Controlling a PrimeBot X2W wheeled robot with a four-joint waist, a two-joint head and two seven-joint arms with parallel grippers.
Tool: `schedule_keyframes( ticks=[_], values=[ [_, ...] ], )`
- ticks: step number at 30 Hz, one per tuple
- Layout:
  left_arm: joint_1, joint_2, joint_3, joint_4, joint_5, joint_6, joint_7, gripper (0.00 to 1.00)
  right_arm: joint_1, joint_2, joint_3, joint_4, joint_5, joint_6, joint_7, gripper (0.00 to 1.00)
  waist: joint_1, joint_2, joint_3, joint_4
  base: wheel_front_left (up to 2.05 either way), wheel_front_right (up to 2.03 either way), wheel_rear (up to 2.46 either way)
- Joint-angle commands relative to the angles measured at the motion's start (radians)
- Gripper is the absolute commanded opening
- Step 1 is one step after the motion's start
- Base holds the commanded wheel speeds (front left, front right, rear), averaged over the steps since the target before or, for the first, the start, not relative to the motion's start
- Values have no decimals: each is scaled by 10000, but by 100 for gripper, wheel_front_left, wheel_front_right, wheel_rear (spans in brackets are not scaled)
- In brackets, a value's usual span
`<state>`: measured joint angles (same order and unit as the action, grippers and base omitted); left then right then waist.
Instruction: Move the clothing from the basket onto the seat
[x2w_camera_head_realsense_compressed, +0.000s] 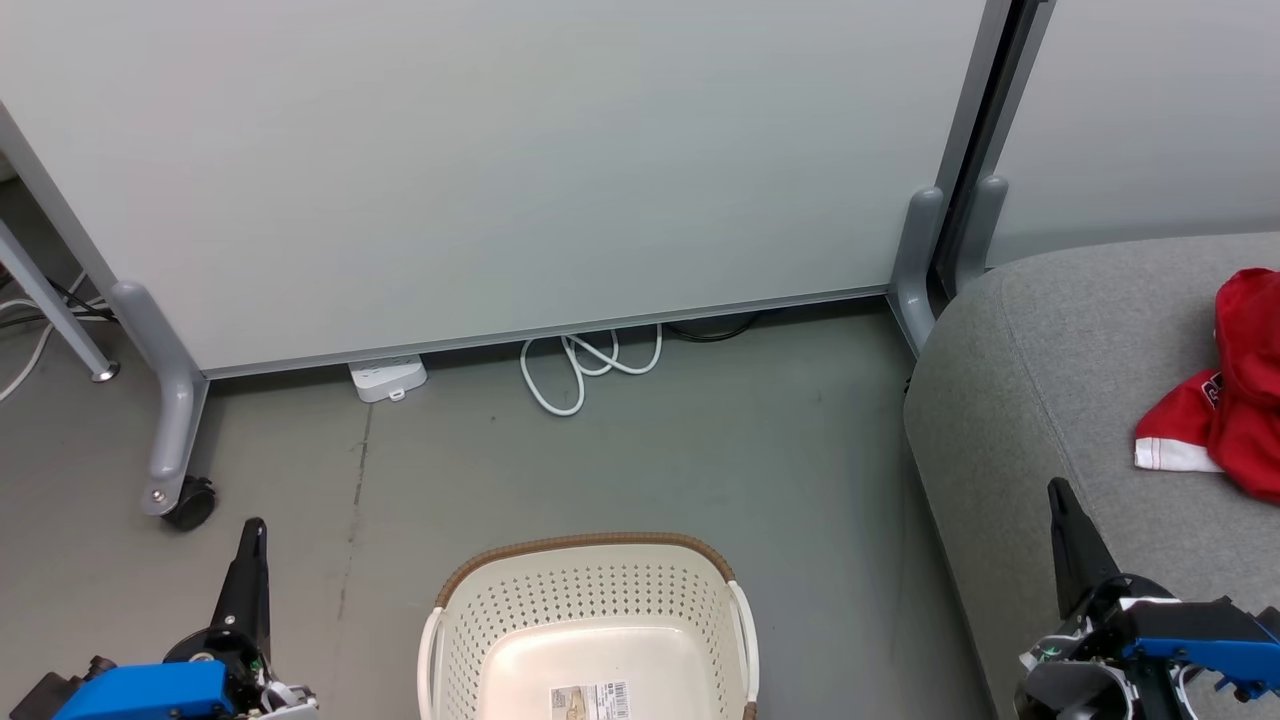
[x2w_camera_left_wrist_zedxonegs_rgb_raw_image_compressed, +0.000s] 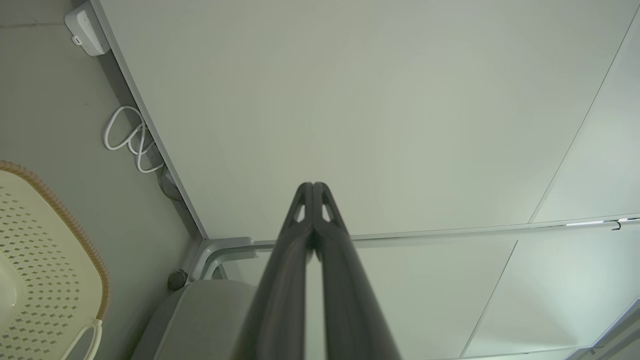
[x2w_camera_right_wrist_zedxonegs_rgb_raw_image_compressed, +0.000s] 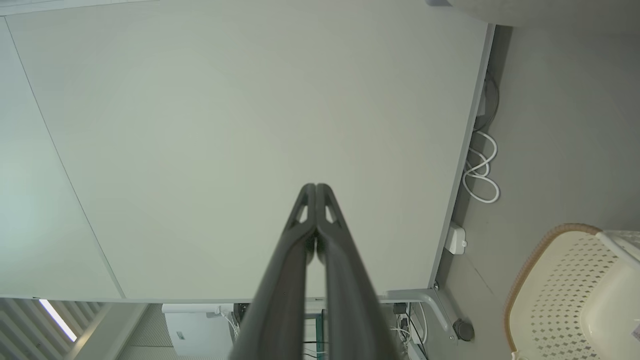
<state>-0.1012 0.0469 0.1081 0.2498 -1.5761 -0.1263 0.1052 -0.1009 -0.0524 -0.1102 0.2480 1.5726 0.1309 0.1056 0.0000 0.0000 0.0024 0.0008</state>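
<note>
The grey seat (x2w_camera_head_realsense_compressed: 1040, 400) stands right of the basket (x2w_camera_head_realsense_compressed: 590, 600), whose visible bottom lies bare. The red clothing (x2w_camera_head_realsense_compressed: 1235, 400) rests on the seat, so the task looks finished. Left pincer (x2w_camera_head_realsense_compressed: 254, 530) and right pincer (x2w_camera_head_realsense_compressed: 1058, 495) are pressed together, empty.

Left gripper (x2w_camera_head_realsense_compressed: 255, 528) closed, empty, fingers pointing up, right gripper (x2w_camera_head_realsense_compressed: 1058, 490) likewise

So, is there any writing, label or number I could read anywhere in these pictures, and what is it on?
Nothing can be read clearly.
Sticker inside the basket: a barcode and small print, too small to read.
Dark patch on the red clothing lying on the seat: pale lettering, partly hidden and blurred, unreadable.
</note>
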Motion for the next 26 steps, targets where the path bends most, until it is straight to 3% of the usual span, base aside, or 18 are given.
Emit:
schedule_keyframes(
  ticks=[1, 26],
  values=[
    [-122, 59, 71, -53, -136, -74, 59, 0, -113, 37, -36, -49, 151, -4, 54, 0, 0, 0, 1, -1, 0, 0, 0],
    [-131, 59, 88, -61, -383, -74, 133, 0, -120, 37, -56, -50, 416, -3, 118, 0, 0, 0, 7, -8, 0, 0, 0]
  ],
)
